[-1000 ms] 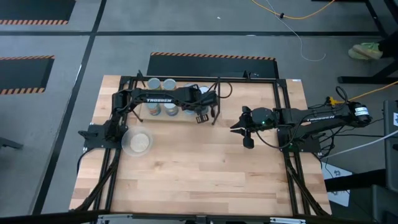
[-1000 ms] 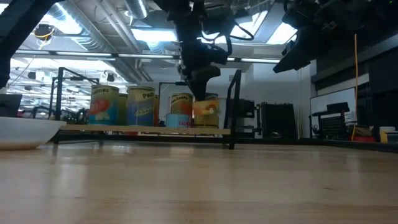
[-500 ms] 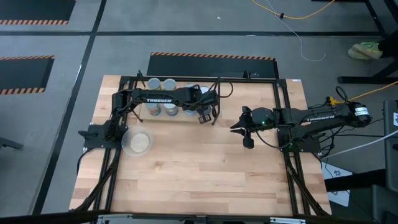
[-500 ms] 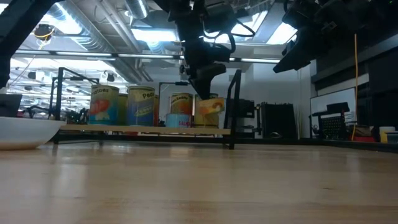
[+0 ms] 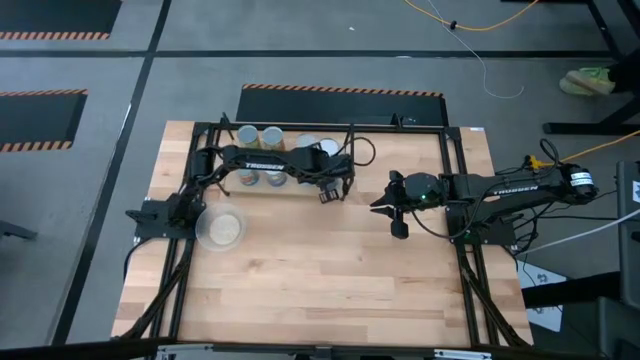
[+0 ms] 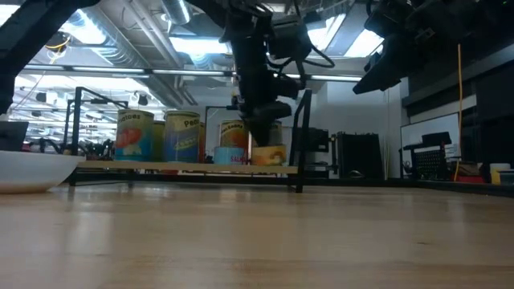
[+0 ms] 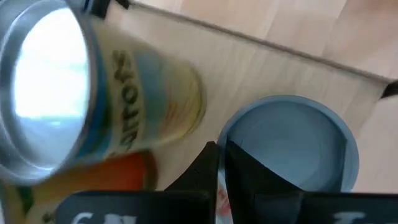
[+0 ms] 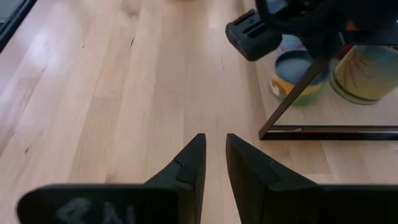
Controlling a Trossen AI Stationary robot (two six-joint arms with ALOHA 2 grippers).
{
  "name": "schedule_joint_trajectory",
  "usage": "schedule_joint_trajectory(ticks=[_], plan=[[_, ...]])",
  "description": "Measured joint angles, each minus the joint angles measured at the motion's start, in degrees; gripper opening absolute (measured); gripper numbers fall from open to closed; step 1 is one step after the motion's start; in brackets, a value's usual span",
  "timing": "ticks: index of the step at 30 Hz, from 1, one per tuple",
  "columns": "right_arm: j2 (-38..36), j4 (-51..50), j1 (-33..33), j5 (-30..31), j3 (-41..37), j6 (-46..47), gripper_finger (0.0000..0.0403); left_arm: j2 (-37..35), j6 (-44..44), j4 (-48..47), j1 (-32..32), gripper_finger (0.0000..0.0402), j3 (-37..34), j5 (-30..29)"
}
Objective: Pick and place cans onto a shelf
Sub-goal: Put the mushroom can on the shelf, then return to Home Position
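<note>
The shelf [image 5: 300, 192], a light board in a black frame, stands at the table's far side. Several cans stand on it: silver tops [image 5: 245, 135], and yellow, orange and blue labels in the low view [image 6: 134, 136]. My left gripper [image 7: 221, 144] is shut and low over the shelf's right end [image 5: 325, 192]. Its tips are at the side of a short can with a grey-blue top [image 7: 289, 140], and a tall yellow can [image 7: 143, 102] stands beside it. My right gripper [image 8: 214, 137] is partly open and empty, hovering right of the shelf [image 5: 382, 205]. My left gripper's shut fingertips [image 7: 210, 152] stand at the near rim [image 7: 239, 134] of the short can with the grey-blue top, coming slantwise from above. I cannot tell whether they touch it. The can stands upright on the shelf board.
A wide, shallow pale dish [image 5: 221, 228] sits on the table near the shelf's left end. The shelf's black upright post [image 6: 303, 136] stands just right of my left gripper. Bare wooden tabletop [image 5: 320, 280] stretches toward the near edge.
My left gripper has come down over the shelf's right end. The orange-yellow can there leaned toward the right post half a second ago. Now the gripper hides the can's upper part.
</note>
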Motion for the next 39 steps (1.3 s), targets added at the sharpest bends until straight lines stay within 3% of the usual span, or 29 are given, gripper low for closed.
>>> schedule_joint_trajectory(ticks=[22,32,39], plan=[[0.02,-0.07,-0.02,0.0,0.0,-0.02,0.0068,-0.02,-0.12,0.15,0.07,0.006,0.1,-2.41],[0.02,-0.24,-0.02,0.0,0.0,-0.02,0.0068,-2.72,3.11,-6.32,-3.23,0.0061,8.58,-1.74],[0.12,-1.08,-0.02,0.0,0.0,-0.01,0.0068,-9.55,6.5,-11.81,-7.31,0.0061,13.08,-2.66]])
